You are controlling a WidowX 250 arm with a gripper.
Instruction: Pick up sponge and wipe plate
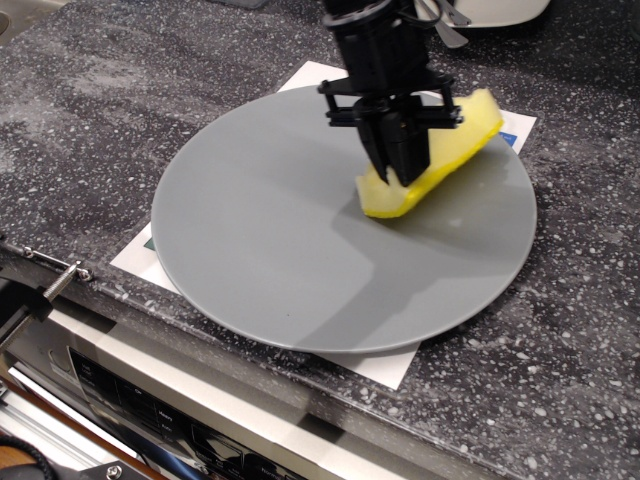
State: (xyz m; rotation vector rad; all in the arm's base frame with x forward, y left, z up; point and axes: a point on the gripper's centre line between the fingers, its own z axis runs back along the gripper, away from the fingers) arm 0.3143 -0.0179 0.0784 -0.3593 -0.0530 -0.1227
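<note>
I see my gripper (398,165) clamped on the sponge (432,160), its lower end pressing the plate (270,240) just right of its middle. I can read no writing.

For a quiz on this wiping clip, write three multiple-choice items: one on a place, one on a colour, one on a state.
1. Where is the sponge?
A. Over the plate
B. On bare counter
C. In the white dish

2. What colour is the plate?
A. Blue
B. Grey
C. White

3. What are the gripper fingers doing?
A. Spread wide, holding nothing
B. Resting on the paper
C. Shut on the sponge

Key: 1 A, the sponge sits above the plate's right half. 2 B, its surface is matte grey. 3 C, the sponge is pinched between them.
</note>
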